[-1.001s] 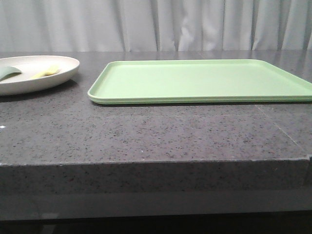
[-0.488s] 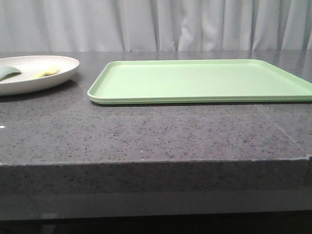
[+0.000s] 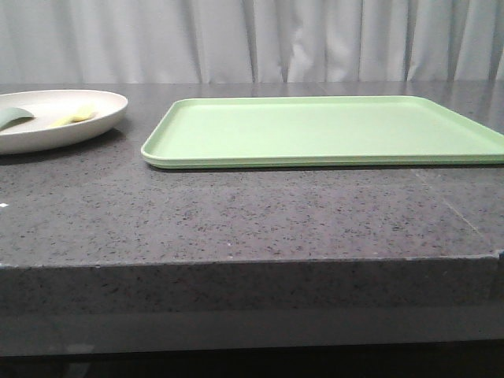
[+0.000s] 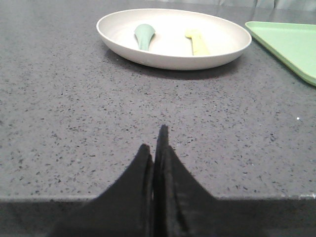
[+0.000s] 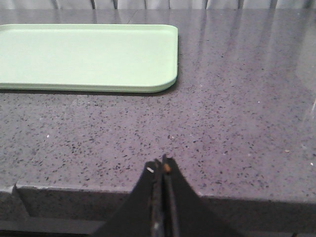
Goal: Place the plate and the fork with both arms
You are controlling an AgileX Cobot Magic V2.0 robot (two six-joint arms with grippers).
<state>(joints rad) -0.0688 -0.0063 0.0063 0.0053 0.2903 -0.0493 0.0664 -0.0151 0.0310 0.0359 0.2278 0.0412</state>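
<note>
The plate (image 3: 55, 118) sits on the bench (image 3: 236, 213) at far left, just left of the green tray (image 3: 323, 130), carrying the fork (image 4: 197, 43) beside a grey-green utensil (image 4: 144, 35). The fork's long axis runs near to far. Left pincer (image 4: 157, 148), pressed together and empty, lies nearest, straight before the plate. Right pincer (image 5: 163, 173), also pressed together, waits near the tray's right corner

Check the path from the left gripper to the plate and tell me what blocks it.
Nothing visible does. The left gripper, jaws closed, sits at the table's near edge, and only bare table lies between it and the plate. The fork and a grey-green utensil lie inside the plate.
</note>
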